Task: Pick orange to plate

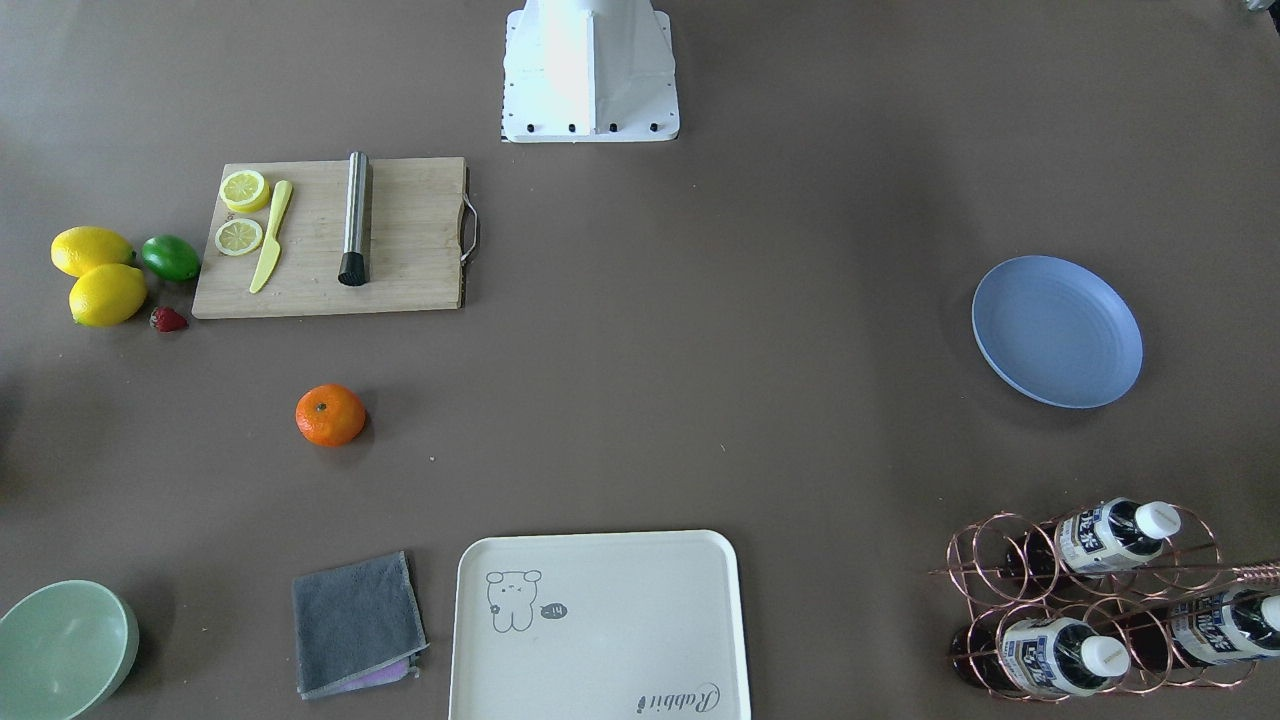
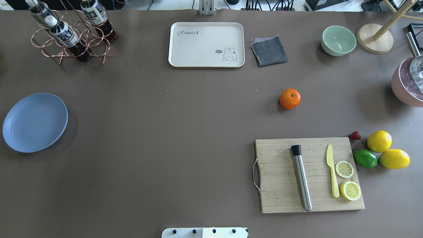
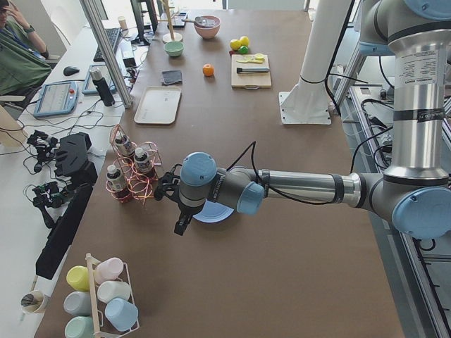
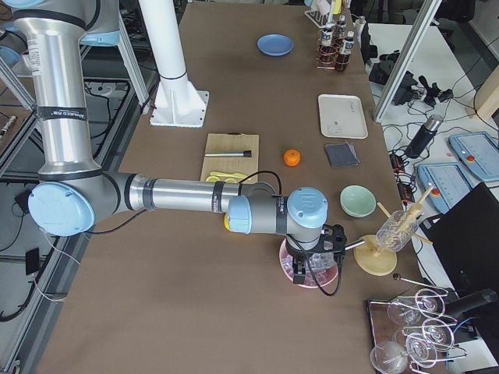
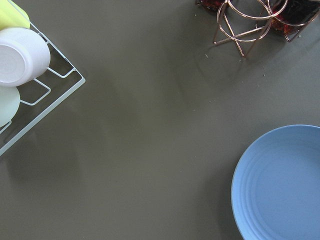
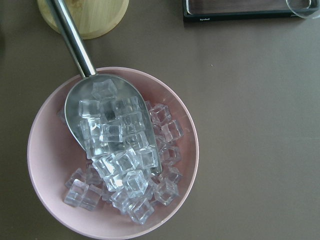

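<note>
Across the table from the robot, the orange [image 1: 331,414] sits alone on the brown table [image 1: 700,400] between a wooden cutting board [image 1: 410,240] and a grey cloth [image 1: 357,624]. The blue plate [image 1: 1057,331] lies well apart on the other side. A cream tray [image 1: 600,625] reads "Rabbit" beside a cartoon animal, and the bottles' [image 1: 1110,535] label print is too small to read. From overhead, a pink bowl [image 2: 403,93] stands at the edge beyond the orange. From the left end, the left gripper [image 3: 181,224] hangs pointing down just over the plate's rim, beside a copper rack [image 3: 141,189], with the orange far beyond it. Its jaws are parted wide. From the right end, the right gripper [image 4: 301,273] hangs over the pink bowl, the orange a little past it. Its jaws too are wide open. Under the left wrist, the plate fills the lower right corner. Under the right wrist lie ice cubes [image 6: 125,175] and a steel scoop [image 6: 75,50].
</note>
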Available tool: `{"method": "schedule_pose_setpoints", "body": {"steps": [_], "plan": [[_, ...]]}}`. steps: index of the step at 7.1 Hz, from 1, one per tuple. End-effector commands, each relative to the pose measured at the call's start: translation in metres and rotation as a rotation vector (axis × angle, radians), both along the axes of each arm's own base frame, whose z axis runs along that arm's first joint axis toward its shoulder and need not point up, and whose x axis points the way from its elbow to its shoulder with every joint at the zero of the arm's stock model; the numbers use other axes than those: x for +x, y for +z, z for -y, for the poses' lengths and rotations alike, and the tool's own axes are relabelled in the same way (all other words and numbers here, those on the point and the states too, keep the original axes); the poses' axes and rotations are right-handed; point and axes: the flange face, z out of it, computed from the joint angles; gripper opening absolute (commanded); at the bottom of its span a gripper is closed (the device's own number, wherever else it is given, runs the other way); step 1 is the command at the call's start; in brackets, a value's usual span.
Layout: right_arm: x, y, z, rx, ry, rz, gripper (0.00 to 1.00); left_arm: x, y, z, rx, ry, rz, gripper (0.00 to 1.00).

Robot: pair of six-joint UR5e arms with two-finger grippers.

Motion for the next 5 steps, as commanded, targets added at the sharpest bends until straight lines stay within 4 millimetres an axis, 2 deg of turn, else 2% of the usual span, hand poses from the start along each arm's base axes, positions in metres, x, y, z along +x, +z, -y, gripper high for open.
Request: {"method": "schedule_pose_setpoints", "body": {"steps": [1, 5], "plan": [[-0.0003, -0.0003, 0.0000, 0.001, -0.001, 0.003, 1.00, 0.0003, -0.0009, -0.0021, -0.003, 0.004, -0.023, 0.98], [-0.0004, -0.0078, 0.0029, 0.016, -0.001, 0.007, 1.00, 0.0010, -0.0022, -0.0005, 0.010, 0.007, -0.023, 0.98]]}}
